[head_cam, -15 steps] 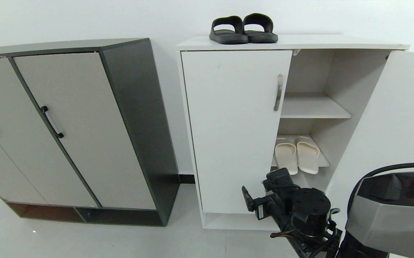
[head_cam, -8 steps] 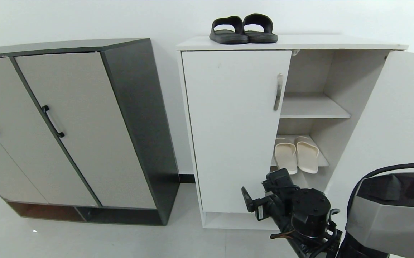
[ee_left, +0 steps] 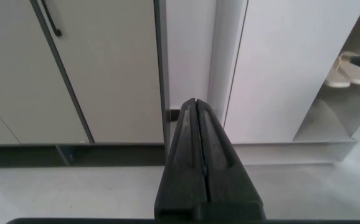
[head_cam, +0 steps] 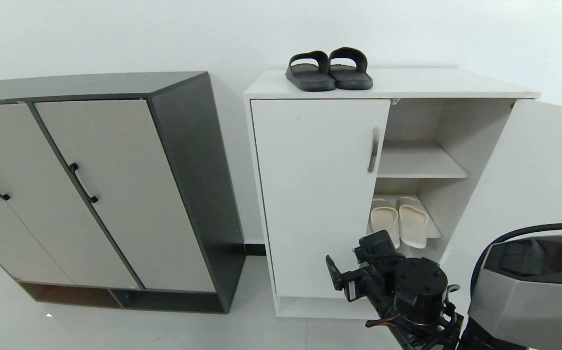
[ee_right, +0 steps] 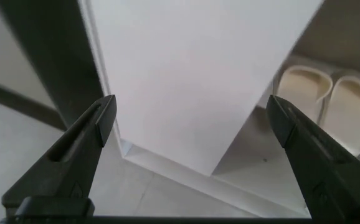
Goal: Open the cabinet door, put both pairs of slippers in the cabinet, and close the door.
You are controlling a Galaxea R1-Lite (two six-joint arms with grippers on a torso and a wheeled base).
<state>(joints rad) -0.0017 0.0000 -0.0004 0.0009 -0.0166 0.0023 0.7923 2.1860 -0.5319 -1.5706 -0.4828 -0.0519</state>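
Now the whole head view has shifted: the white cabinet [head_cam: 320,204] and the grey cabinet [head_cam: 115,184] beside it sit lower and a little smaller than half a second ago, so the camera has moved, not the furniture. 1 pair, the white slippers [head_cam: 405,221], lies side by side on the lower shelf behind the open door [head_cam: 534,184]. The black slippers [head_cam: 328,70] stand on the cabinet's top, above the closed door, not yet picked up. The right hand [ee_right: 186,155] hangs low before that closed door's bottom corner, fingers spread wide, holding nothing. The left hand [ee_left: 196,109] is pressed together and empty, facing the gap between the 2 cabinets. Half the job looks done, and the shift probably sets up a reach for the black pair.
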